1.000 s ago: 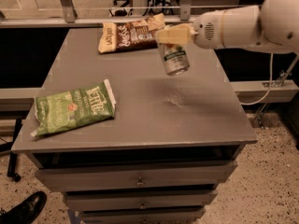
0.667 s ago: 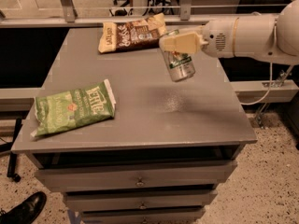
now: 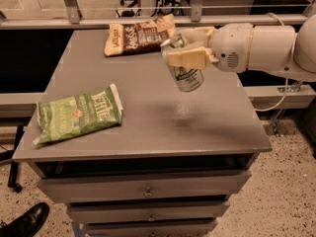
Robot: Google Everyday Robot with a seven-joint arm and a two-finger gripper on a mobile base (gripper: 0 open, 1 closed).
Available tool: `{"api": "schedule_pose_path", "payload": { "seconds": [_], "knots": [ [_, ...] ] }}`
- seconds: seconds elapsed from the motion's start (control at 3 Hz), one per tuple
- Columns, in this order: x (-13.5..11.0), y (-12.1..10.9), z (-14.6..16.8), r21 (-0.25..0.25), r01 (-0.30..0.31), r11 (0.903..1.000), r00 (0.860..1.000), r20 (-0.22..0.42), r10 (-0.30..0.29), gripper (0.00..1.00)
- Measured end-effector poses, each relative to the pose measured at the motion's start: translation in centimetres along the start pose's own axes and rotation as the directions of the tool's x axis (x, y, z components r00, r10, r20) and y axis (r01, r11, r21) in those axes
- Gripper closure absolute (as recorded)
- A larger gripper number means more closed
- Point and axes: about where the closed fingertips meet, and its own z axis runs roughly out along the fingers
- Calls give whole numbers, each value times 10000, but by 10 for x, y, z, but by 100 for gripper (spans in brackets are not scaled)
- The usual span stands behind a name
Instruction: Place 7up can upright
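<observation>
The 7up can (image 3: 186,75) is silver with a green label and hangs nearly upright, slightly tilted, above the right half of the grey table (image 3: 148,127). My gripper (image 3: 185,51) reaches in from the right on a white arm and is shut on the can's upper part. Cream-coloured fingers (image 3: 190,58) cross the can near its top. The can is clear of the tabletop, and its shadow falls on the surface just below it.
A green Kettle chip bag (image 3: 76,116) lies on the table's left front. A brown and cream snack bag (image 3: 138,36) lies at the back centre. Drawers run below the tabletop. A black shoe (image 3: 22,222) is on the floor at the lower left.
The arm has carried the can a little toward the front of the table. The grip on the can is unchanged.
</observation>
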Motion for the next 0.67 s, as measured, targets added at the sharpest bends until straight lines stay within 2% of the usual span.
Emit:
{"api": "schedule_pose_path", "payload": {
  "seconds": [0.33, 0.67],
  "knots": [
    [0, 0, 0, -2, 0, 10000, 10000, 0, 0, 100],
    [-3, -3, 3, -59, 240, 9997, 9983, 530, -236, 100]
  ]
}}
